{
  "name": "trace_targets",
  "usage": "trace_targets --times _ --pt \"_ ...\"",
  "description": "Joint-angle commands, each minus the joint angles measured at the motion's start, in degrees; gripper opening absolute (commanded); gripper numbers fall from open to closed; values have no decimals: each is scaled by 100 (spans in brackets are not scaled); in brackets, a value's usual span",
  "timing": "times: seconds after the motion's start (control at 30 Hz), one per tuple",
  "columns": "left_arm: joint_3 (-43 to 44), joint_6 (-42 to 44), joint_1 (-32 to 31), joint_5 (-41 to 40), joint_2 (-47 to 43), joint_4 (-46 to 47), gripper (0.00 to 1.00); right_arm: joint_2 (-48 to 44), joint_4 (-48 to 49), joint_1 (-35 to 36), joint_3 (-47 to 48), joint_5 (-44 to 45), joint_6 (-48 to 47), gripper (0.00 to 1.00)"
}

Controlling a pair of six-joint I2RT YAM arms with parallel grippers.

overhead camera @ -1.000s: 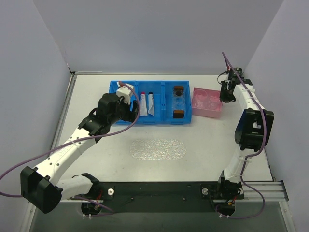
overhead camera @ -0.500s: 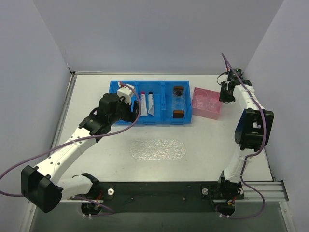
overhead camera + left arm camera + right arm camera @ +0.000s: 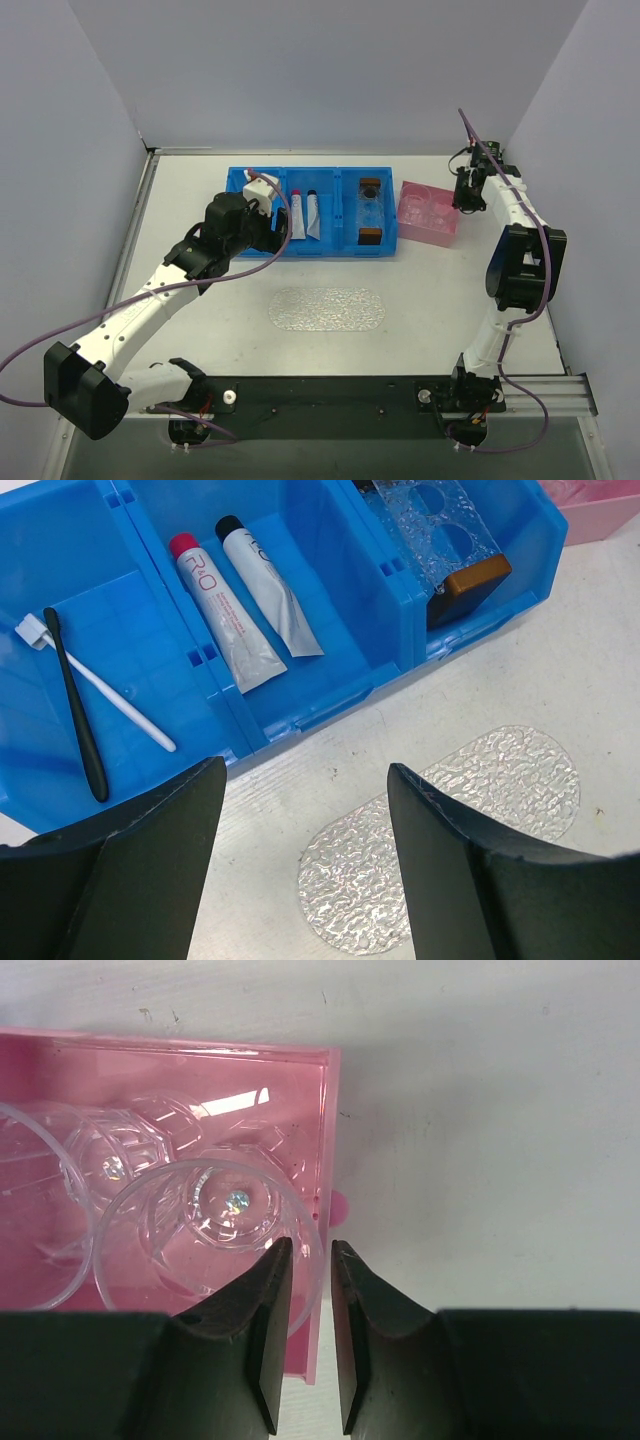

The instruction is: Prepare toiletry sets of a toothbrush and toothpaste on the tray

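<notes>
**mik:** Top cam first. What's around the left pincer [image 3: 262, 198]?

**jo:** It hangs over the left end of the blue bin [image 3: 340, 253]. The pink-cap toothpaste [image 3: 298, 215] and black-cap toothpaste [image 3: 315, 215] lie just off its right side, in the middle compartment. The tray [image 3: 327, 309] sits well behind it, back toward the arm bases. Can't read its jaws from up there. The right pincer [image 3: 470, 192] is over the far right edge of the pink box [image 3: 430, 225], well apart from all the toiletry stuff.

**mik:** And the left wrist cam?

**jo:** There the left pincer [image 3: 305, 775] is spread wide, holding nothing. The black toothbrush [image 3: 77, 715] and white toothbrush [image 3: 120, 707] lie ahead of its left finger in the end compartment, crossing near their heads. The two tubes lie side by side straight ahead, one compartment over, with their caps pointing away from it. The tray [image 3: 440, 840] is the nearest thing. It's flat on the table right under the gap and over toward the right finger, which hides part of it. A clear holder [image 3: 440, 535] with brown ends is further ahead on the right.

**mik:** Right wrist?

**jo:** The right pincer [image 3: 310, 1250] has only a narrow slit between its fingers. The rim of a clear cup [image 3: 200, 1220] and the pink box's [image 3: 250, 1070] side wall line up in that slit. Whether it's actually pinching either one, I can't tell. No brush, tube or tray shows here.
</notes>
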Motion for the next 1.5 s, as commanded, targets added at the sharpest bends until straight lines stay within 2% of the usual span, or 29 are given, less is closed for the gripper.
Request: trace_targets --times 0.0,0.23,0.4,0.47,0.63,0.77,0.87,1.27,1.47 --pt "129 -33 -25 85 -16 177 76 148 -10 31 -77 129 78 18" --pt "129 -33 -25 85 -7 168 76 209 -10 31 -51 173 87 17" --pt "120 -33 -25 76 -25 177 76 183 -2 31 -42 190 104 2" --pt "129 -33 -25 85 -25 168 76 139 -2 40 -42 217 113 2" --pt "129 -33 -25 85 -16 168 76 42 -37 40 -15 261 104 4" --pt "129 -33 -25 94 -25 168 76 16 -81 48 20 305 87 15" --pt "129 -33 -25 94 -25 168 76 -19 -98 83 11 498 69 15" --pt "129 -33 -25 94 -34 168 76 -90 -116 189 64 753 -10 4" --pt "120 -33 -33 94 -34 168 76 -116 -142 242 99 859 -72 9"
